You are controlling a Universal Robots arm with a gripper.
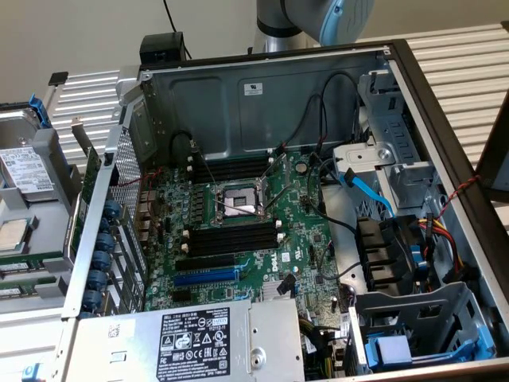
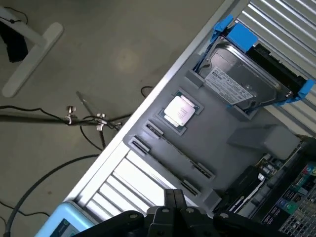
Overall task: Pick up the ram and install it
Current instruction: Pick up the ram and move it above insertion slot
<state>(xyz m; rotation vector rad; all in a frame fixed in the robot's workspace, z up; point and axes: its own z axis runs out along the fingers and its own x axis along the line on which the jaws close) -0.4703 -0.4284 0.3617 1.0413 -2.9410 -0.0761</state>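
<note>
The tool [image 2: 174, 196], pinched shut on nothing (above the gray holder tray [image 2: 224, 129]), could knock the ram [image 2: 178, 150] askew if lowered without spreading its fingers.

White letters printed on the green motherboard [image 1: 312, 239], at about five o'clock from the processor socket [image 1: 237, 200], look like a Dell mark. The power supply label [image 1: 195, 342], at six o'clock in the exterior view, bears rows of certification symbols and fine print too small to read. The hard drive label [image 2: 237, 85] and the small white sticker [image 1: 253, 89] on the case wall at twelve o'clock are equally unreadable.
</note>
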